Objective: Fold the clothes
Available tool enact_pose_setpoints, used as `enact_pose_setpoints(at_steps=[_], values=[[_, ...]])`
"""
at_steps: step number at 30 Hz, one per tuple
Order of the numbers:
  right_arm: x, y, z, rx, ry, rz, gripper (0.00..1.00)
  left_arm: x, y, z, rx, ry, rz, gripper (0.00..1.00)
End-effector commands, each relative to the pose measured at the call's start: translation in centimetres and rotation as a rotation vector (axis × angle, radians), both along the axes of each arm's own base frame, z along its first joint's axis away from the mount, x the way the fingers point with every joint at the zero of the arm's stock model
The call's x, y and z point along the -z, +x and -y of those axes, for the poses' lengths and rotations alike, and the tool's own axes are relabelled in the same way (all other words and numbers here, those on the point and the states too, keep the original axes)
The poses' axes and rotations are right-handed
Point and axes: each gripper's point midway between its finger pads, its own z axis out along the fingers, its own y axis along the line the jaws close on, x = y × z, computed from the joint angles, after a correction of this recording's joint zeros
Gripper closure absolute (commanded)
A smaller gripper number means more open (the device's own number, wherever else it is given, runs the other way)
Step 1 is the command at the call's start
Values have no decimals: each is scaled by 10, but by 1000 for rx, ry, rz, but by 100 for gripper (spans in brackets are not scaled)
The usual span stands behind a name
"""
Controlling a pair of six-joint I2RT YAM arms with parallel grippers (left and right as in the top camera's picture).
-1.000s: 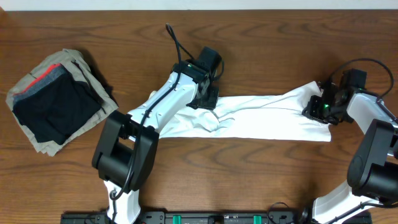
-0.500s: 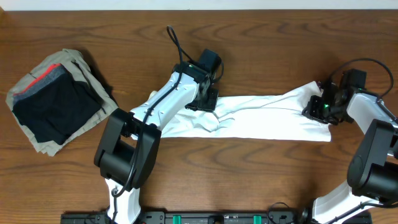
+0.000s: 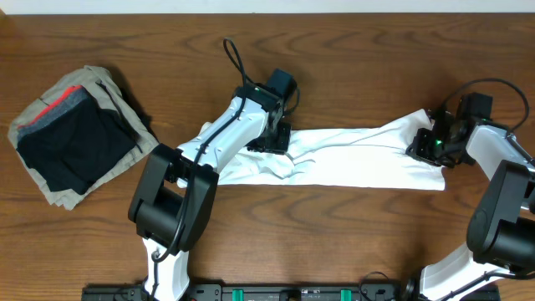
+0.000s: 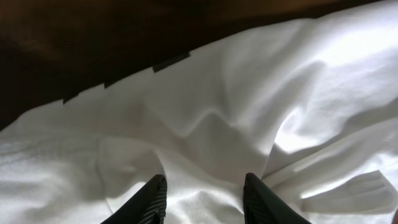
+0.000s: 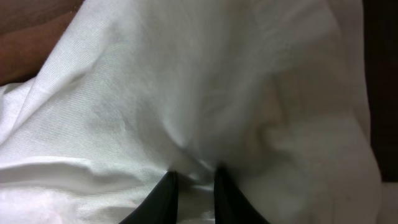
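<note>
shirt [image 3: 351,163] stretched out on the table, left pincer open above it

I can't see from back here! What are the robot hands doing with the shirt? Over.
Left hand part open above the white T-shirt. Right hand pinching its far end. Shirt stretched out. Folded pile off aside, nothing blocking.

Overhead looks down, wrist views close on T-shirt [image 3: 351,163]

A lab-style robot workstation: a bare wood-grain table [image 3: 351,251] with two arms mounted along its front edge.
</note>
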Motion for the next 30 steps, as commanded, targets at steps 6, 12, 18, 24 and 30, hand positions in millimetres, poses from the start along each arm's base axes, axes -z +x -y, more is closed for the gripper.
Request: enact_pose_setpoints(at_steps=[6, 12, 18, 24, 30], values=[[15, -18, 2, 16, -31, -80, 80, 13, -9, -7, -51, 46, -48, 59], [15, -18, 2, 16, -32, -79, 80, 17, -14, -7, -43, 54, -60, 87], [15, -18, 2, 16, -32, -80, 80, 5, -7, -18, -63, 65, -32, 94], [15, -18, 2, 16, -32, -80, 80, -38, 6, -69, -170, 146, 58, 94], [16, -18, 3, 16, -33, -80, 80, -57, -18, -117, -405, 200, -46, 94]])
